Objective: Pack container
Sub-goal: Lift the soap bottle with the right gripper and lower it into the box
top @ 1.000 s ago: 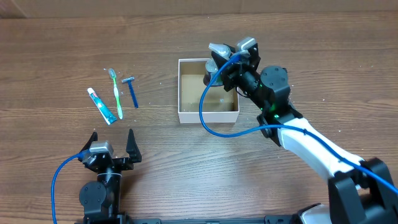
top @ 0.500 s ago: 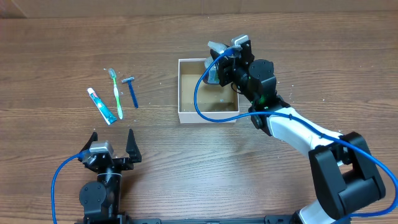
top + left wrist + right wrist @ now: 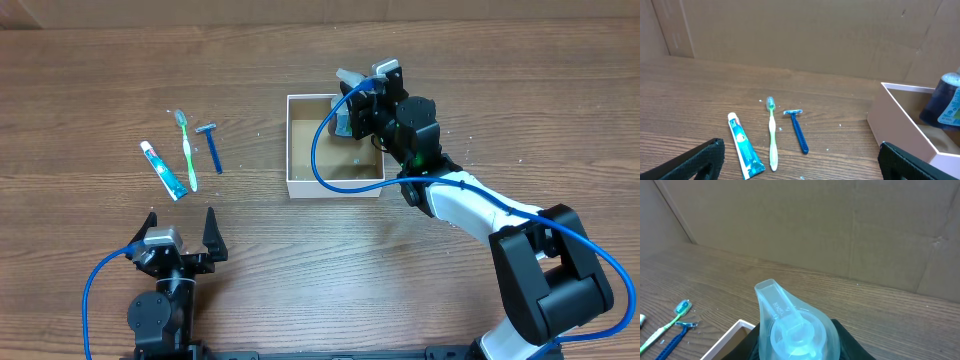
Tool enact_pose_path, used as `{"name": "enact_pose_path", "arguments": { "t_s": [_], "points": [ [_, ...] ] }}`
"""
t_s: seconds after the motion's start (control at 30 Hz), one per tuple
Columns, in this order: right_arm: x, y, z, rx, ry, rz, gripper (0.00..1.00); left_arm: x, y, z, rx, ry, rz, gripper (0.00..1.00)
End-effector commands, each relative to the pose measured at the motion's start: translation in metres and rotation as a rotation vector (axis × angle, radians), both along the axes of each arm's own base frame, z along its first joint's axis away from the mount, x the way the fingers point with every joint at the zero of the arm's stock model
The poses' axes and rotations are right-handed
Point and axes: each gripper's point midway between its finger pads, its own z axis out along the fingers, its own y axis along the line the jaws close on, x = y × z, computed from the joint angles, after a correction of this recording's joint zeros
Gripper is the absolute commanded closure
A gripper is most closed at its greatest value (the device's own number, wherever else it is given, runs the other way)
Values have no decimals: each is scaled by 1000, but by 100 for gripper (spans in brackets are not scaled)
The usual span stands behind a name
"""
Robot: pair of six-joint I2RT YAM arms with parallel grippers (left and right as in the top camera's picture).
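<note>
The container [image 3: 300,186] is a square white-walled box with a tan floor at the table's middle; its near corner shows in the left wrist view [image 3: 900,117] and its far left corner in the right wrist view [image 3: 732,332]. My right gripper [image 3: 362,98] is shut on a blue bottle with a clear pale-blue cap [image 3: 795,325] and holds it over the box's far right corner; the bottle also shows in the left wrist view [image 3: 942,102]. A toothpaste tube [image 3: 163,169], a green toothbrush [image 3: 187,148] and a blue razor [image 3: 212,146] lie left of the box. My left gripper [image 3: 180,240] is open and empty near the front edge.
Brown cardboard walls stand behind the wooden table [image 3: 480,90]. A blue cable [image 3: 330,175] from the right arm loops over the box.
My right gripper with the bottle has shifted slightly left over the box's far right corner. The left arm and the toiletries have not moved.
</note>
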Motion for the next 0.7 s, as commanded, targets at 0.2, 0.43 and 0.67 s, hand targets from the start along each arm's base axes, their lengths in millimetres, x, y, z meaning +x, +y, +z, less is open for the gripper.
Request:
{"name": "enact_pose_path", "arguments": {
  "t_s": [0.2,0.43,0.67],
  "points": [
    [8,3,36,43,-78,-9,84,-1,2,1,-13,-7,8,0],
    [8,3,37,45,-82,-9,78,0,2,1,-13,-7,8,0],
    [8,3,37,45,-81,-8,55,0,2,1,-13,-7,8,0]
  ]
}}
